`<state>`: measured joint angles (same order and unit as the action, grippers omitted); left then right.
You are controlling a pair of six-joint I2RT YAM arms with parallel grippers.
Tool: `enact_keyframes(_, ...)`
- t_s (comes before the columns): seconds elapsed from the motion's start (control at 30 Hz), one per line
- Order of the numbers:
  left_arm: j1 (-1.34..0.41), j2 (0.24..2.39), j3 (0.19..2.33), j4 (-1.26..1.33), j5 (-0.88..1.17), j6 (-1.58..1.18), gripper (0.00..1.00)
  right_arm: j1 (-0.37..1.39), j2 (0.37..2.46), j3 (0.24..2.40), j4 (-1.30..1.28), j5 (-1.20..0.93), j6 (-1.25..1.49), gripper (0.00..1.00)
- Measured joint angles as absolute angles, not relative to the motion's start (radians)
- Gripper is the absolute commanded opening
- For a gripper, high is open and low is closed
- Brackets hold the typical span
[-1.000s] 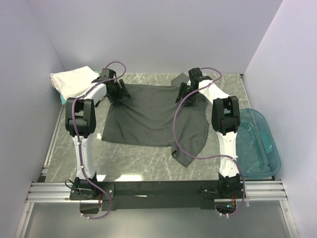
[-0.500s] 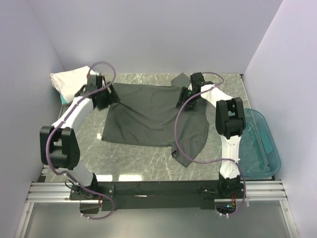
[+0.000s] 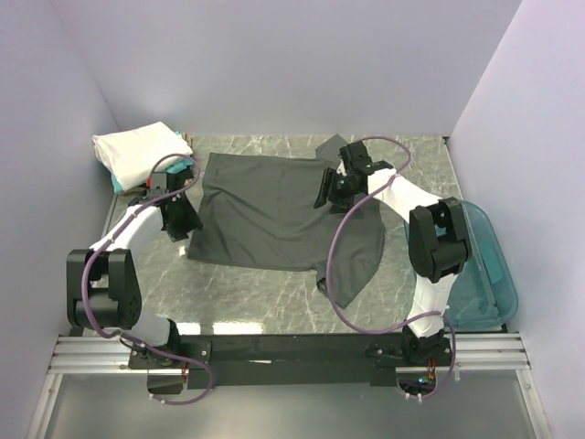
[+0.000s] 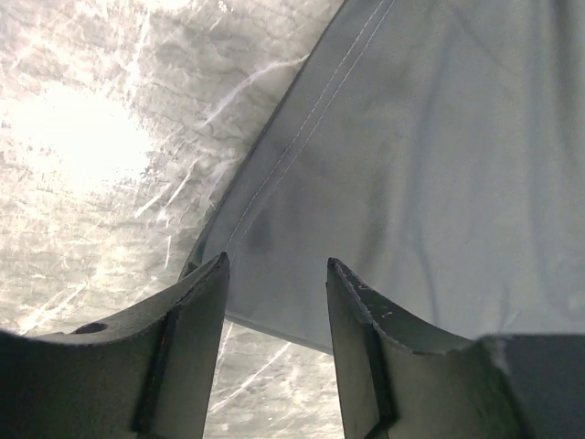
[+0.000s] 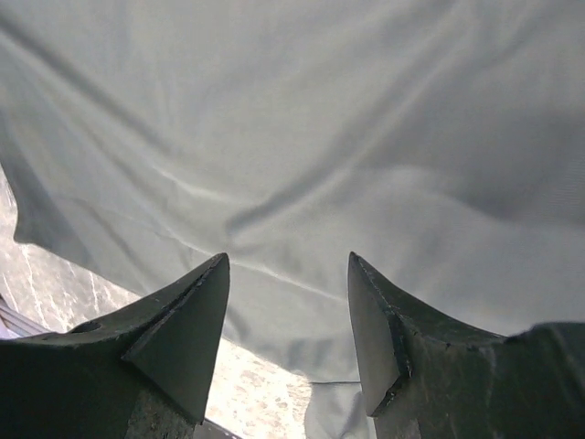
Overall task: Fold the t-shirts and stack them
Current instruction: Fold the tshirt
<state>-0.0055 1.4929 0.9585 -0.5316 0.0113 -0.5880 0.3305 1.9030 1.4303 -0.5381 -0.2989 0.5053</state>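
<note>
We judge the task partly done. A folded white shirt (image 3: pixel 137 151) sits on a sliver of teal shirt (image 3: pixel 186 164) well beyond the left jaws, toward the far corner, so a stack has been started. The large charcoal t-shirt (image 3: pixel 274 206) has not yet had a fold put in it. It lies spread flat on the table (image 3: pixel 247 297), hem toward the left arm and sleeves toward the right, with the near sleeve a little rumpled. The left gripper (image 4: pixel 274 293) stands with its jaws apart and nothing pinched. The stitched hem runs away ahead of them and the near corner of the cloth lies right in the gap between the fingers, bare marble showing off to the outer side. The right gripper (image 5: pixel 288 302) is likewise parted and empty; directly under and ahead of its jaws is plain grey cloth with a few soft creases, the shirt's edge only just behind them. As we see it, both arms are placed to take hold — neither has. What remains is every fold of this shirt and its carry to the pile. The blue tub (image 3: pixel 480 265), well outside the right jaws, looks to play no part.
</note>
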Motion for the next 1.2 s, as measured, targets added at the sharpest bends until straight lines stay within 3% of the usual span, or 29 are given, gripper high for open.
enact_keyframes(0.7, 0.044, 1.486, 0.847, -0.549, 0.009, -0.583, 0.50, 0.364, 1.888, 1.405, -0.543, -0.270, 0.516, 0.61)
enact_keyframes(1.2, 0.047, 1.456, 0.798, -0.551, 0.009, -0.577, 0.42, 0.364, 1.888, 1.404, -0.556, -0.270, 0.506, 0.60)
